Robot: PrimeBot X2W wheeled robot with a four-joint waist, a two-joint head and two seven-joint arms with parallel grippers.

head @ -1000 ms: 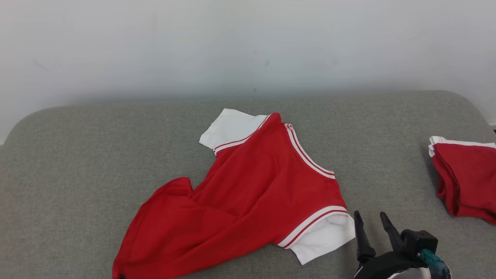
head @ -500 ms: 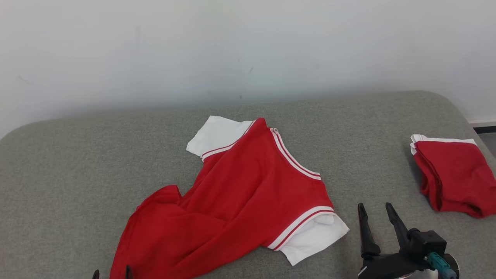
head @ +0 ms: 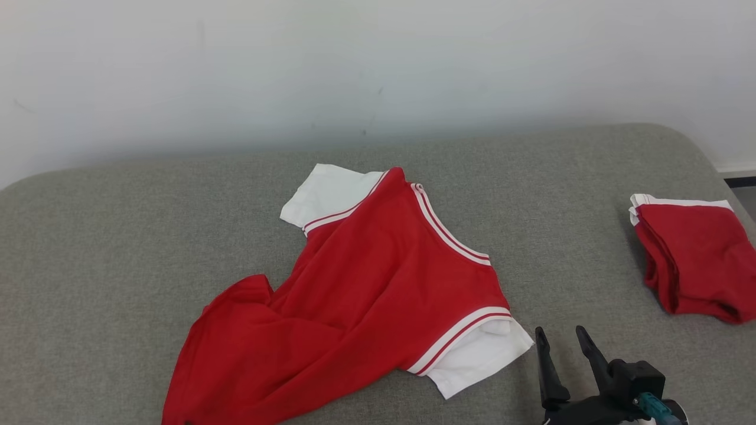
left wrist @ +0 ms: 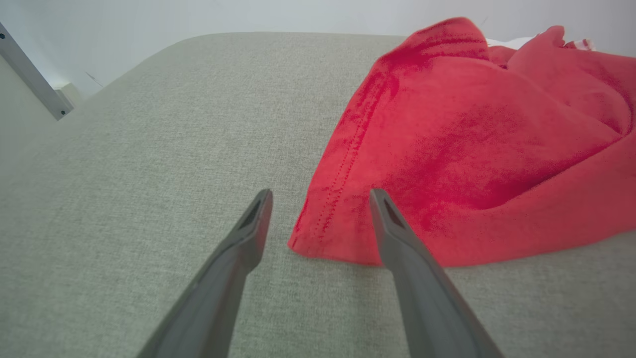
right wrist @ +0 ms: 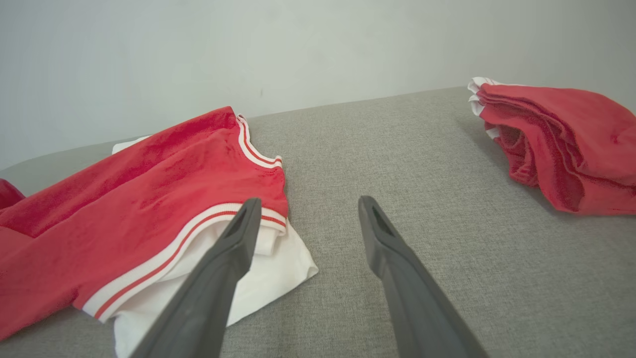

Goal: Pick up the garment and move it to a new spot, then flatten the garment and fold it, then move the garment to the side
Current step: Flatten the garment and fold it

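Note:
The garment [head: 366, 295] is a red shirt with white sleeves and white-striped trim, lying rumpled in the middle of the grey padded surface [head: 118, 236]. In the left wrist view my left gripper [left wrist: 321, 194] stands open just above the surface. The corner of the garment's red hem [left wrist: 472, 149] lies at its fingertips, and nothing is held. My right gripper [head: 560, 332] is open at the lower right, just right of the near white sleeve [head: 478, 360]. In the right wrist view the right gripper [right wrist: 309, 200] points past the garment [right wrist: 149, 199], its left finger over the sleeve.
A second red garment [head: 697, 260], folded, lies at the surface's right edge, and the right wrist view has that folded garment [right wrist: 561, 134] at its upper right. A pale wall [head: 378, 71] rises behind the surface. Bare grey fabric lies to the left and between the two garments.
My left gripper has opened and let go of the garment's hem corner, and is now below the head view's edge. The head camera has shifted a little. The right gripper stays open.

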